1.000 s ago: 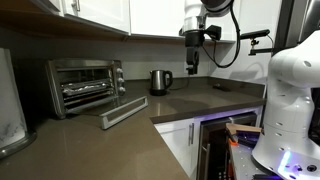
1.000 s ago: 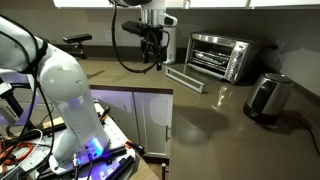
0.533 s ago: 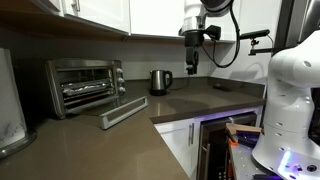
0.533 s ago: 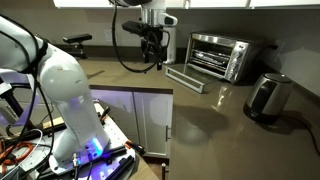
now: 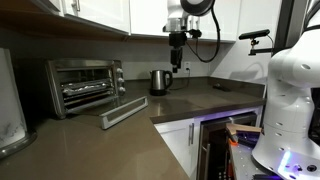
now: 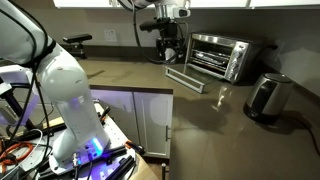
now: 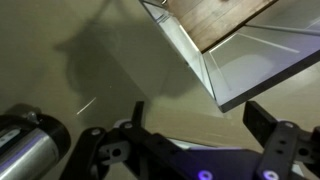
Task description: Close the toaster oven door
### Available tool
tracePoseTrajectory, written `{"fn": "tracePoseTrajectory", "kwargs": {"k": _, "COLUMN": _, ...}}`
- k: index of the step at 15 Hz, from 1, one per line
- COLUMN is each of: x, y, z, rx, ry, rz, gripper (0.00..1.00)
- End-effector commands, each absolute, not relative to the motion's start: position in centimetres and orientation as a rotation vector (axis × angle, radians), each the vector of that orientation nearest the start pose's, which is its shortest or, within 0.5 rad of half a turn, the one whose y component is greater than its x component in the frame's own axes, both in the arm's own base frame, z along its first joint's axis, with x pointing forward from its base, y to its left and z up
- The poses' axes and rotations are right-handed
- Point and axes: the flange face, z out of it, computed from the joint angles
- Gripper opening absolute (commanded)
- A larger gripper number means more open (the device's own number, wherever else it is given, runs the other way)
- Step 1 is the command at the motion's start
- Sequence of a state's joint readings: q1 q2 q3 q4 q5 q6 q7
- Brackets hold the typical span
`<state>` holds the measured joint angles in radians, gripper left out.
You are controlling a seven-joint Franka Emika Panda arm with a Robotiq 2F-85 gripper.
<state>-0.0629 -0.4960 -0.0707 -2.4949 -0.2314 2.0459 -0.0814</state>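
Note:
The stainless-steel toaster oven stands on the counter against the wall and shows in both exterior views. The toaster oven door is open. It lies folded down flat in front of the oven, with its bar handle toward the counter edge. My gripper hangs from the arm above the counter, apart from the door and near the kettle. In the wrist view my gripper is open and empty, with bare countertop between the fingers.
A steel electric kettle stands beside the oven and shows at the lower left of the wrist view. White upper cabinets hang above. A white robot body and a cart with tools are at the counter's front.
My arm has moved sideways along the counter toward the kettle and toaster oven. The gripper stays open. The oven door has not moved.

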Motion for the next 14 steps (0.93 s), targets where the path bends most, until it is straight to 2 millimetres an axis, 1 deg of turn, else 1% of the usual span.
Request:
{"fn": "tracePoseTrajectory", "kwargs": {"k": 1, "x": 44.5, "y": -9.2, "z": 46.1, "rx": -3.381, "ry": -0.221, "rz": -0.037, "gripper": 1.0}}
{"fn": "tracePoseTrajectory", "kwargs": {"k": 5, "x": 48.3, "y": -10.7, "z": 46.3, "rx": -3.29, "ry": -0.34, "rz": -0.123, "gripper": 1.0}}
{"fn": "tracePoseTrajectory", "kwargs": {"k": 6, "x": 49.0, "y": -10.9, "z": 46.2, "rx": -3.263, "ry": -0.367, "rz": -0.128, "gripper": 1.0}}
{"fn": "tracePoseTrajectory", "kwargs": {"k": 8, "x": 49.8, "y": -10.8, "z": 46.1, "rx": -3.198, "ry": -0.402, "rz": -0.146, "gripper": 1.0}}
{"fn": "tracePoseTrajectory", "kwargs": {"k": 12, "x": 50.4, "y": -9.3, "z": 45.8, "rx": -3.123, "ry": -0.435, "rz": -0.198, "gripper": 1.0}}
{"fn": "tracePoseTrajectory", "kwargs": {"k": 14, "x": 50.6, "y": -8.1, "z": 45.1, "rx": -3.116, "ry": -0.422, "rz": -0.231, "gripper": 1.0}}
